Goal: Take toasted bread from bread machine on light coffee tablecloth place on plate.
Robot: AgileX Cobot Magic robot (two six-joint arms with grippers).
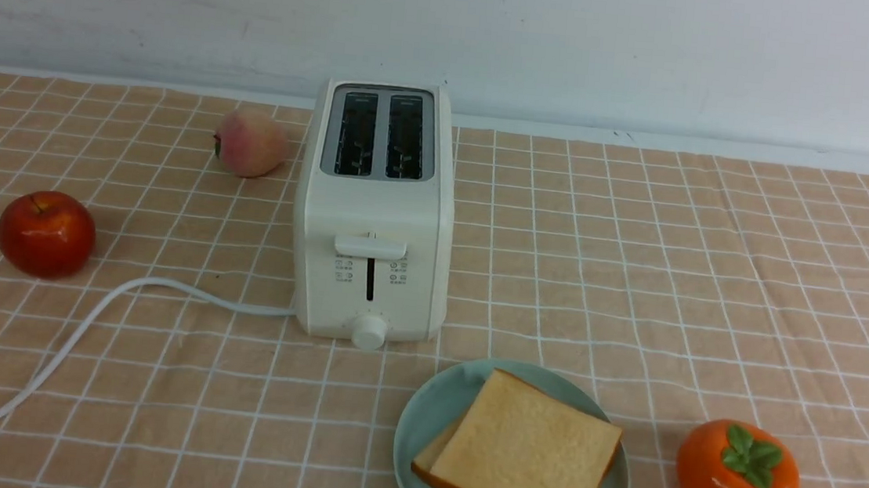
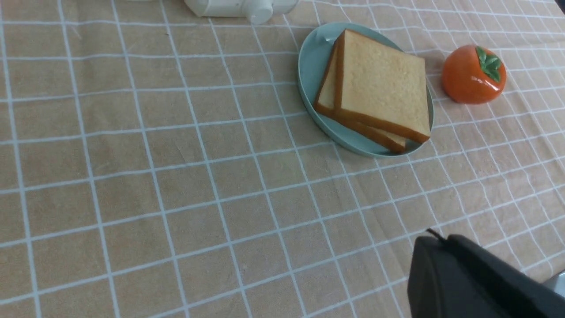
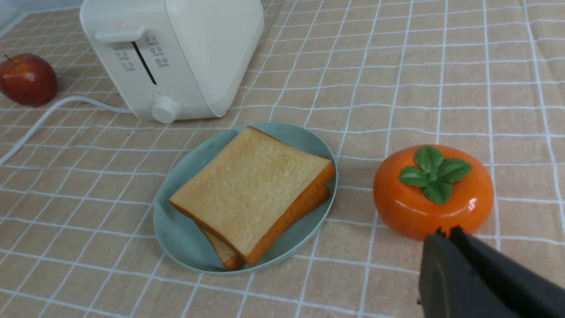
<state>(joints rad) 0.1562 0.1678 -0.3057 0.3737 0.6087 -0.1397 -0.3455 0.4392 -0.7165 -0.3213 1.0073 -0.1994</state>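
Slices are seen stacked on the plate by the toaster. For the left gripper and right gripper, the fingers are shut.

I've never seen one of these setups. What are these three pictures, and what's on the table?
This is a two-armed robot, and each arm ends in a claw. The front view looks forward from between the arms, which do not show there. The other two come from wrist cameras. The dark block in each is that arm's claw, left claw and right claw, both seemingly shut and empty. On the checked tablecloth stand a white toaster with empty slots, a red apple, a peach and a persimmon. Two toast slices lie stacked on a teal plate.
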